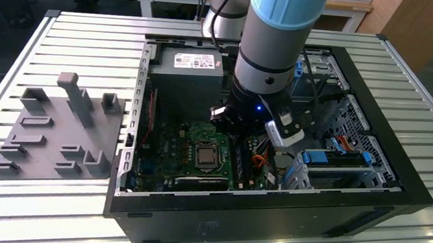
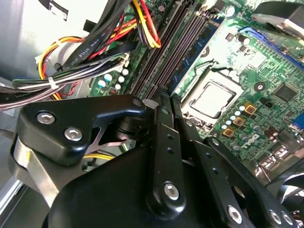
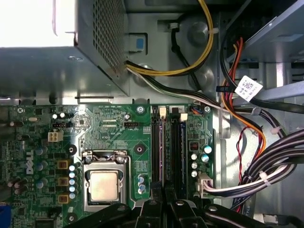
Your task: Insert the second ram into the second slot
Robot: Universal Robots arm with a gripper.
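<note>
My gripper [image 1: 238, 136] is low inside the open computer case, over the black memory slots [image 3: 173, 147] beside the processor socket [image 3: 103, 185]. Its two fingers [image 2: 161, 123] stand close together, shut but not holding the second ram [image 2: 199, 47]. The ram is a thin blue stick seen edge-on. It runs straight along one slot [image 3: 164, 152], up to a white latch [image 3: 163, 111]. I cannot tell whether the stick is fully seated. In both wrist views the gripper [image 3: 165, 195] covers the near end of the slots.
Bundled cables [image 2: 85, 57] run beside the slots, and orange and black wires [image 3: 247, 142] hang on the far side. The grey power supply [image 1: 186, 67] sits at the back of the case. A blue drive caddy [image 1: 337, 160] and a grey parts fixture [image 1: 53, 132] lie to either side.
</note>
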